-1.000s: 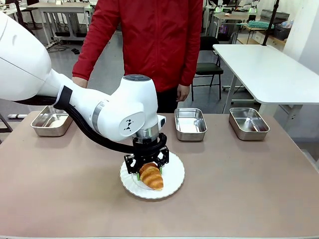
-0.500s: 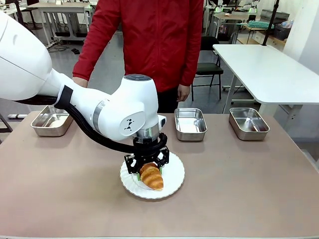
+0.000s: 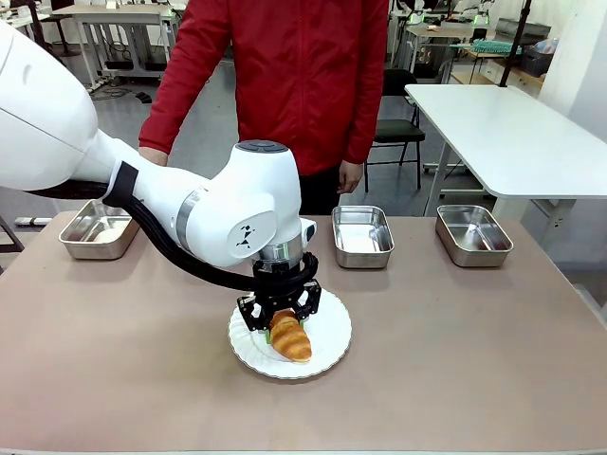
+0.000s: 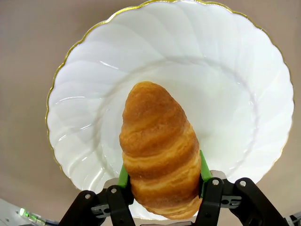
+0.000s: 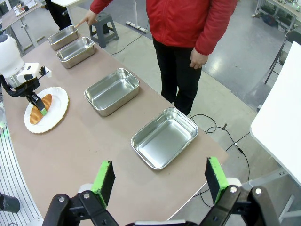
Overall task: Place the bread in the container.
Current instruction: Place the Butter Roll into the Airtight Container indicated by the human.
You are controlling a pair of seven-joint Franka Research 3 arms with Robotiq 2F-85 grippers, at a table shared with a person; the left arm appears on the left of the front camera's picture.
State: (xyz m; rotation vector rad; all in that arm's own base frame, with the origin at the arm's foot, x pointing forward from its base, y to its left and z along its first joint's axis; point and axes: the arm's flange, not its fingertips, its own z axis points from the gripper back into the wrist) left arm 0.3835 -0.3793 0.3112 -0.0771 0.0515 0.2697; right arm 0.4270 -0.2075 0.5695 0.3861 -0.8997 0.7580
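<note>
The croissant (image 4: 160,150) lies on a white plate (image 3: 328,334) with a gold rim, at the near middle of the tabletop (image 3: 455,360). From the front, its long axis runs slantwise. The fat end sits back under the robot's wrist and the narrower end points toward the robot's side of the table and a little to the right. Looking down along the fingers, the same croissant runs up from the bottom edge, and its rounded tip reaches about the middle of the plate.

The left tool (image 4: 162,175) is clamped on the croissant's fat end, one green pad (image 4: 123,175) pressed against each flank. The pads touching the crust are plain from the wrist. From the front the black fingers and the white arm cover most of that end. The croissant's underside looks to be on the plate, though I can't be sure.

There is one croissant and one plate. Looking from the right wrist, I count four steel trays (image 5: 112,90) in a row along the far side of the tabletop, all bare inside. From the front I count three, with the left arm lying across the stretch between the left one and the middle one.

The right tool (image 5: 159,181) hangs high above the table's right end, its fingers wide apart and gripping nothing.

A person in a red jacket (image 3: 285,76) stands at the far side. The view from the right wrist catches one hand (image 5: 87,20) with a finger stretched out beside the tray at the far end of the row.
</note>
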